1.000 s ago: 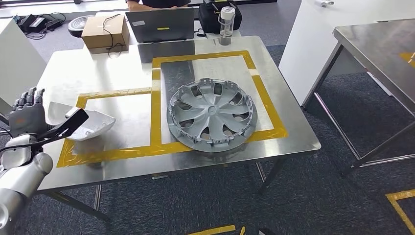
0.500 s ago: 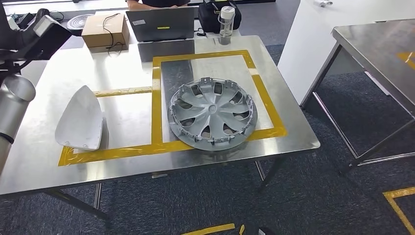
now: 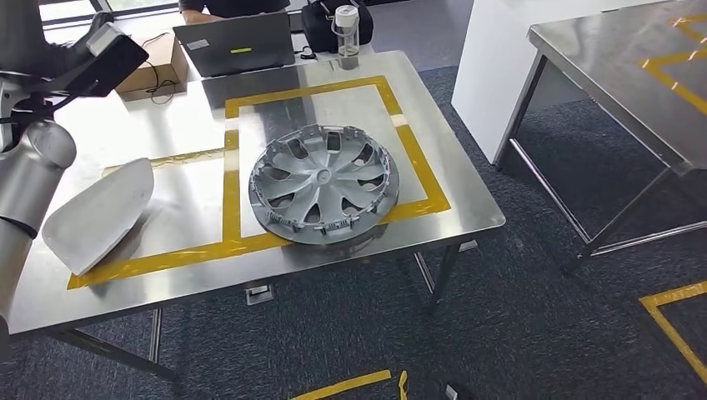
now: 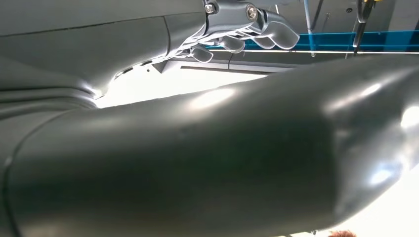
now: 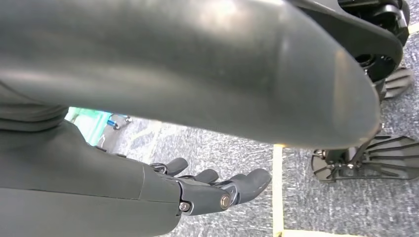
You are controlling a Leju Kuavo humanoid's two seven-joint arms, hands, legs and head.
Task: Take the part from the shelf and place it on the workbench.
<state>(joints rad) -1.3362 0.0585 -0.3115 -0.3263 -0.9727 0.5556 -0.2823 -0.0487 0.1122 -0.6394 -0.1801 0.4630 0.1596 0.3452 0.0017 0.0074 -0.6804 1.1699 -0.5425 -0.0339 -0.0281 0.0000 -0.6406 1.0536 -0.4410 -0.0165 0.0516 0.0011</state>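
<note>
Shell [image 3: 98,213] lies on the desk [image 3: 192,117], in the taped bay beside the hubcap [image 3: 323,183], its lower edge overlapping the yellow tape [image 3: 229,179]. It is well apart from the hubcap, with a tape line between them. It looks like a thin moulded cover, pale and smooth, so probably light and fairly stiff but slick on its curved face. A hold across the narrow end, or under a rim edge, would likely be surer than pressing on the crown, which could let it slide over the steel.

The left robot hand [image 4: 247,27] is raised in the air, fingers loosely curled with gaps between them, holding nothing. The left arm [image 3: 29,167] rises at the desk's near left corner. The right robot hand [image 5: 212,190] hangs above the carpet, fingers slightly bent and apart, also empty.

Judging by its place inside the tape, the part seems set down already, though slightly askew.
</note>
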